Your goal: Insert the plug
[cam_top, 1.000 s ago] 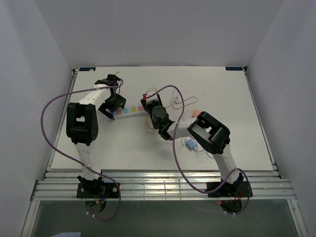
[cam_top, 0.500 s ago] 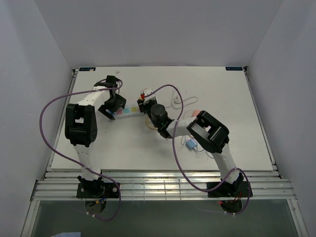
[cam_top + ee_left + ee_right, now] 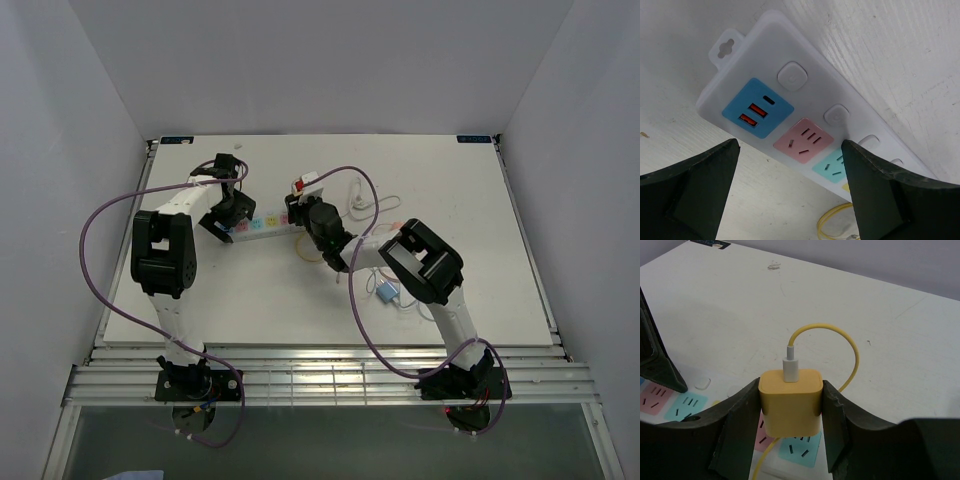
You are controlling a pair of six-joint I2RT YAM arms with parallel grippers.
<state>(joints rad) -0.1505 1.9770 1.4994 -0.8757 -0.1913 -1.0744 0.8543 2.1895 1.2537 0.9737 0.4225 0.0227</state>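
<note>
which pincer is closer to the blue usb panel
Left. The left pincer hangs open beside the blue usb panel; the right pincer holds the yellow plug farther along the strip.

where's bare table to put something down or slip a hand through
Widest bare patch: the table right of the right arm, to its edge. Also the near-left stretch between it and the left arm, in front of the power strip. Crowded at the strip, where the left hand meets the right hand holding the yellow charger.

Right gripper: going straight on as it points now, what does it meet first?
Hard to say: the yellow charger in the right gripper is over the power strip, but the gap is unclear, so whether it would meet the strip or pass it can't be told.
</note>
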